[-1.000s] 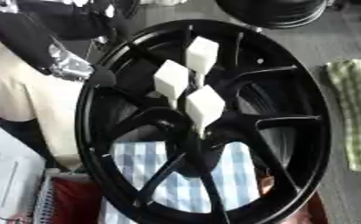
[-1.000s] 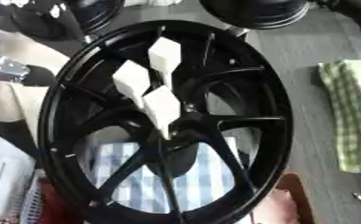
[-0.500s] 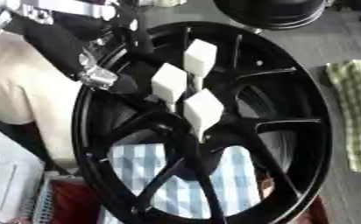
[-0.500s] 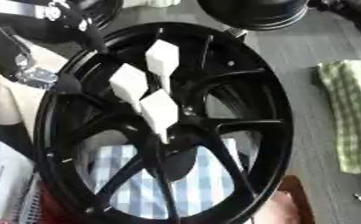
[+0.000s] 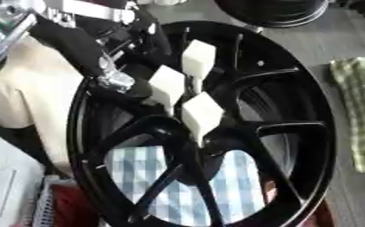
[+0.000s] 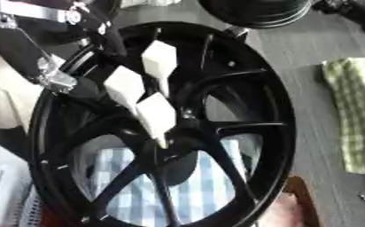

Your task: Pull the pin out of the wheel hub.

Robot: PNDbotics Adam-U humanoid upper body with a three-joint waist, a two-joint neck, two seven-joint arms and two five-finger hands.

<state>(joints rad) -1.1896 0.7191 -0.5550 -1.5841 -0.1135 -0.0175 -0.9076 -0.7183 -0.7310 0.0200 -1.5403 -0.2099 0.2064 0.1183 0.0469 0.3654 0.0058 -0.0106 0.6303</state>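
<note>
A large black wheel hub (image 5: 313,133) fills both views, leaning with its spokes toward me. Three white block-shaped pins stand at its centre: one on top (image 5: 198,59), one to the left (image 5: 167,85), one lower down (image 5: 202,113). My left hand (image 5: 135,42), black with a silver joint (image 5: 114,80), reaches in from the upper left over the hub's left rim. It is just left of the top and left pins. I cannot make out whether it touches them. My right hand does not show.
A blue-and-white checked cloth (image 5: 139,168) lies under the hub. A green checked cloth (image 5: 358,115) lies at the right. Another black wheel (image 5: 271,11) stands beyond the top edge. Beige fabric (image 5: 23,102) and white paper (image 5: 7,181) are at the left.
My left arm has come in from the upper left, over the rim, toward the white pins. The pins and hub have shifted slightly left and down in view.
</note>
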